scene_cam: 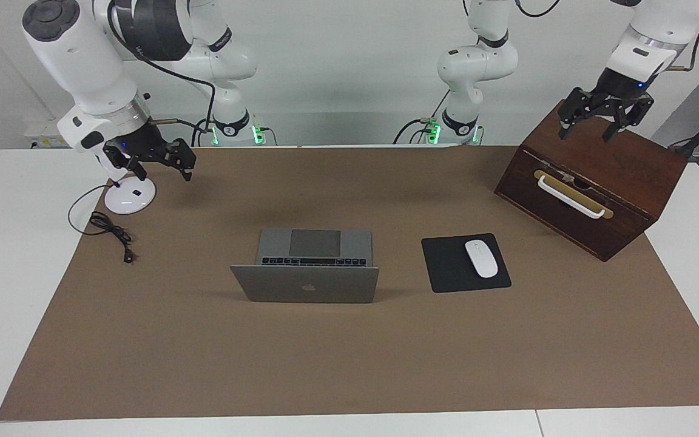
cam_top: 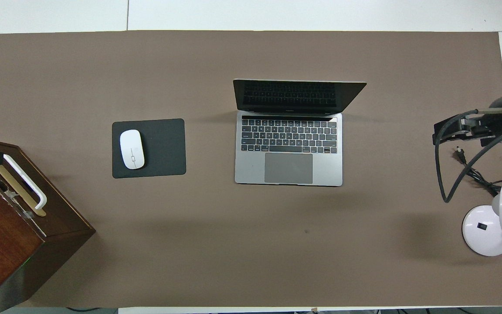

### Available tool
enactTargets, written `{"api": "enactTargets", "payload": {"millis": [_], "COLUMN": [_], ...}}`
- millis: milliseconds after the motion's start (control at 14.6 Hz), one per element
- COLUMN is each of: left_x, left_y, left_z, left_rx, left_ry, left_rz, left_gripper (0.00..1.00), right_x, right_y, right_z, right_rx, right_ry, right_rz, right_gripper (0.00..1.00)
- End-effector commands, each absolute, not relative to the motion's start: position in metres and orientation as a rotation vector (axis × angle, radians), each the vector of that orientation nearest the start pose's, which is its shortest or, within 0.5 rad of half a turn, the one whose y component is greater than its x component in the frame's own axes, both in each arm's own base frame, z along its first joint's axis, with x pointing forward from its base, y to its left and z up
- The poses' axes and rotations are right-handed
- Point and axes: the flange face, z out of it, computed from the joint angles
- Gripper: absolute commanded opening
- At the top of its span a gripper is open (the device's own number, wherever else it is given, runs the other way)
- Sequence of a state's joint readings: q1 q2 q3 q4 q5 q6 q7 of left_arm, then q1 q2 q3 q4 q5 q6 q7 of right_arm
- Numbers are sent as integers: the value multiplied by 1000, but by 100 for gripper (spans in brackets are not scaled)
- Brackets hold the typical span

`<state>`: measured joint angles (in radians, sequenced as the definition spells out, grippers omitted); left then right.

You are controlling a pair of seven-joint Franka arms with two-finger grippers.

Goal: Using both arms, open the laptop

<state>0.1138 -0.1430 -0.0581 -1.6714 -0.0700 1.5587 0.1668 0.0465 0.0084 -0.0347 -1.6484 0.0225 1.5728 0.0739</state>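
Laptop open at mid-tabletop, both end effectors raised and clear of it

The left end effector [scene_cam: 598, 118] hangs with fingers spread, empty, over the wooden box [scene_cam: 622, 176] at the left arm's end of the tabletop; the right end effector [scene_cam: 161, 159], also spread and empty, hovers by the lamp base [scene_cam: 129, 196] at the right arm's end. The laptop [scene_cam: 307, 267] sits well apart from both, lid up. It looks thin, stiff, smooth-skinned and slippery; I judge the lid's free edge best for lifting, the palm rest for pinning.

Overhead, the wooden box [cam_top: 11, 226] and lamp head [cam_top: 486, 231] seem edge-cropped.
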Motion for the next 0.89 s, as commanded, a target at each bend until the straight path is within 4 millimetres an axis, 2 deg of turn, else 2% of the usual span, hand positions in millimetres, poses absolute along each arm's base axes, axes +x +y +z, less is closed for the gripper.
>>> {"api": "enactTargets", "payload": {"millis": [0, 137, 824], "left_x": [517, 519, 522], "left_y": [23, 24, 20], "left_z": [643, 634, 635], "left_rx": [-3170, -3163, -3131], "left_ry": [165, 159, 184], "left_rz": [36, 50, 59], "left_gripper": [100, 100, 100], "right_x": [553, 553, 552], "right_y": [9, 9, 11], "right_z": [587, 587, 587], "right_rx": [-3101, -3101, -3101], "right_ry": [83, 81, 78], "right_rz": [140, 138, 140], "right_gripper": [100, 100, 100]}}
